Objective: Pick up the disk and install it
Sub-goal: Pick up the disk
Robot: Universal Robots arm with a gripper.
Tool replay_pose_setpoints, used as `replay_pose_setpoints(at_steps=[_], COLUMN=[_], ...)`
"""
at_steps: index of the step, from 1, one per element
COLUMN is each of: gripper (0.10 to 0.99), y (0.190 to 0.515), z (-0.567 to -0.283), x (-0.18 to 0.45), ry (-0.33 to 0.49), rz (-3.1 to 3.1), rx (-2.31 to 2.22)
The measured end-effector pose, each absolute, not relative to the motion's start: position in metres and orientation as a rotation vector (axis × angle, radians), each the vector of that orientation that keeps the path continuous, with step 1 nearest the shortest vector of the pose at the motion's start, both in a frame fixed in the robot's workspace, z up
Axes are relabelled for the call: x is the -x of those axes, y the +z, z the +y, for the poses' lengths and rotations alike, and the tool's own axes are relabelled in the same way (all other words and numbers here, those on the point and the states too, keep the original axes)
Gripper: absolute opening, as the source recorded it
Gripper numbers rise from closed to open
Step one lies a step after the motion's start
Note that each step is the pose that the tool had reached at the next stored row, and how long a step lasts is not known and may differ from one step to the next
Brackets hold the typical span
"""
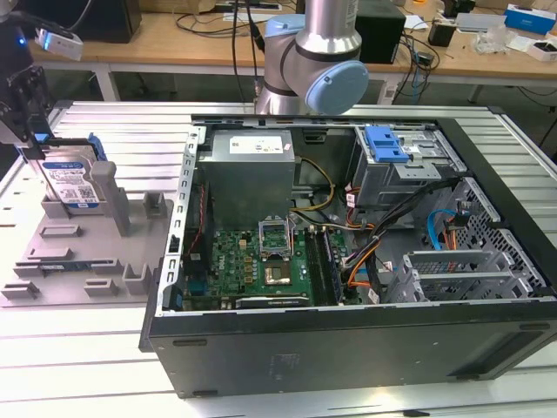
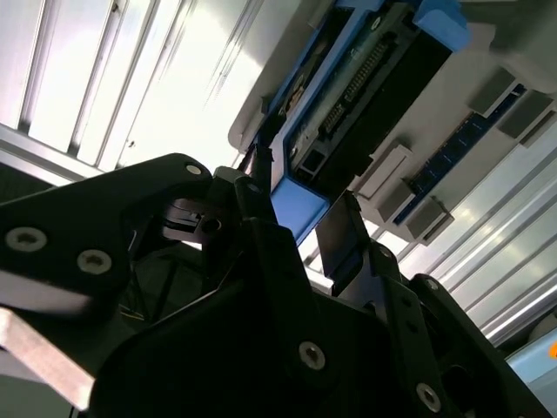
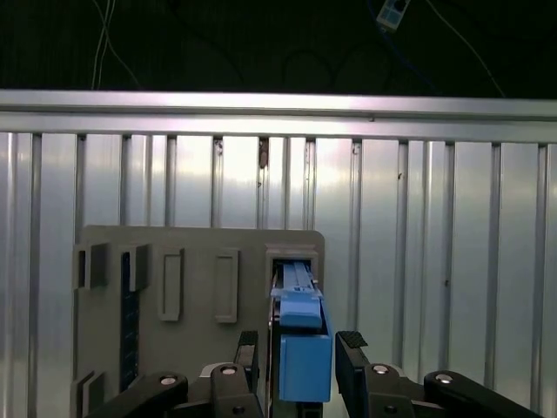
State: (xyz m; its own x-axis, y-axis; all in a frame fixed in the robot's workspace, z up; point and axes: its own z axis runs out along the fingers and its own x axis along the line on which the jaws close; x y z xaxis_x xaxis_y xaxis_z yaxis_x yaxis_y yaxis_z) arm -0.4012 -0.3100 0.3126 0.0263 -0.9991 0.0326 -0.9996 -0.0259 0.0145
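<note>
A silver rectangular hard disk in a blue plastic carrier (image 1: 70, 181) stands upright in a grey plastic holder (image 1: 83, 252), top edge exposed for grasping. The black gripper (image 3: 298, 341) straddles it, fingers (image 3: 351, 350) spread, seemingly unclamped.

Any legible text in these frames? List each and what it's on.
Nothing can be read.
White-and-blue label on the flat silver hard disk in its blue plastic carrier: print too small.
White label on the grey metal power supply box: blurred.
Blue cardboard box, exterior view's top right: blurred.
</note>
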Motion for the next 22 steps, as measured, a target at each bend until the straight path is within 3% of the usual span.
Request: replay_pose_setpoints(at_steps=[22], gripper=[0.482], y=[0.3039], z=[-0.31], x=[0.4012], ry=[0.021], rz=[-2.169], rx=[-2.226])
